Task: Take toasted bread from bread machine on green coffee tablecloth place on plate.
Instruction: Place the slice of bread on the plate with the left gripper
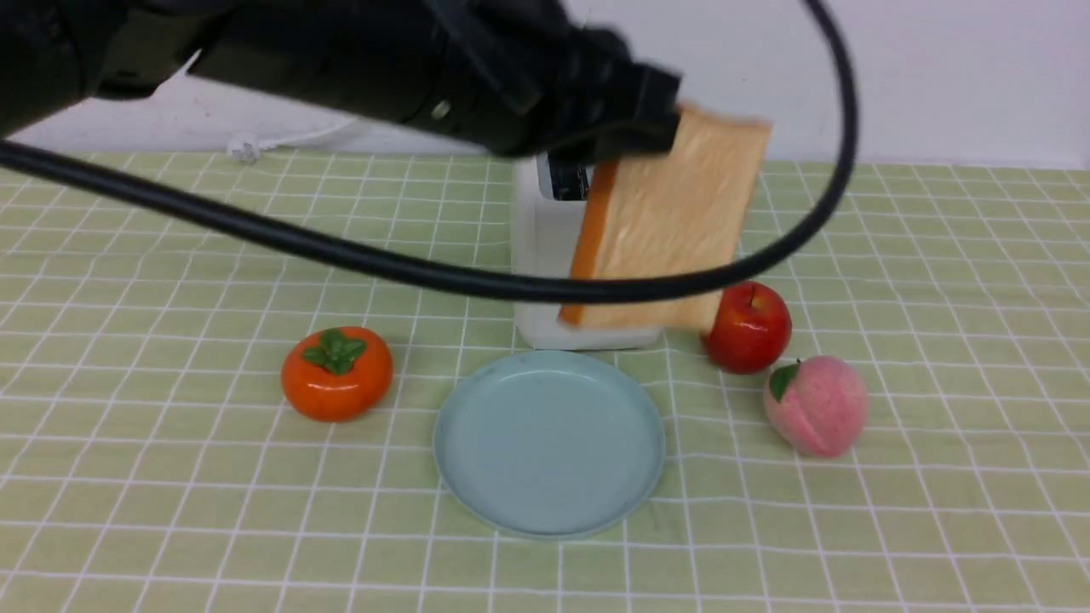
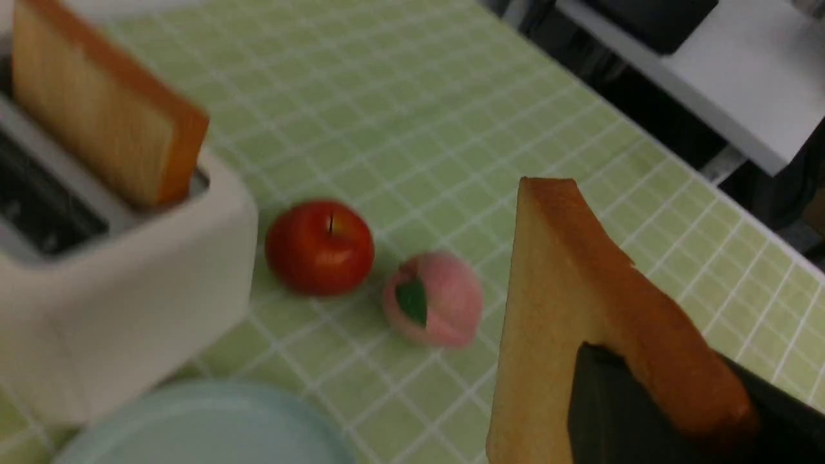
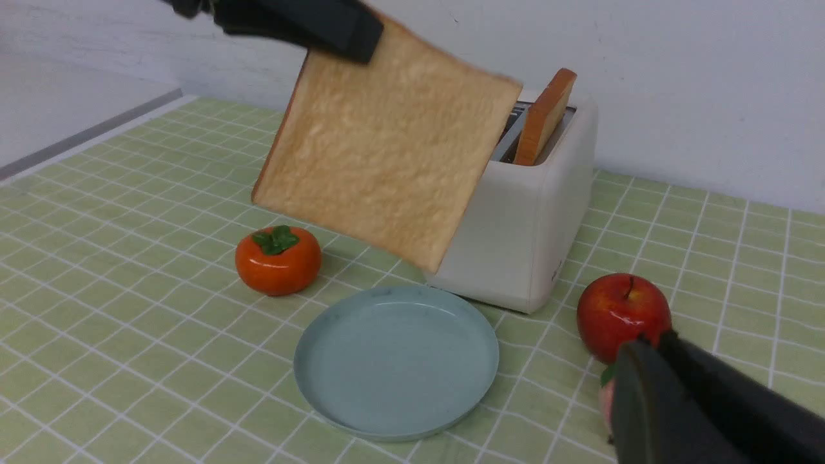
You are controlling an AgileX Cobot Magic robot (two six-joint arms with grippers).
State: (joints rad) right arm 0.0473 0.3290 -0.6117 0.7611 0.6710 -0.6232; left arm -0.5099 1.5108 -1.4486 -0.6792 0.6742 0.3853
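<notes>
Tan toasted bread (image 1: 673, 230) | top corner clamped in left gripper (image 1: 666, 119) | hanging tilted

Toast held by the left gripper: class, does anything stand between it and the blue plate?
Nothing visible does. The toast hangs in the air by the bare plate; the persimmon, apple and peach sit off to its sides.

Black throughout, bulky and cabled.
Shows matte black casing on the left arm (image 1: 341, 60), one small silver screw (image 1: 440, 109), a thick black cable (image 1: 409, 270) and flat, round-tipped black fingers (image 3: 644, 412) on the right gripper (image 3: 652, 345).
</notes>
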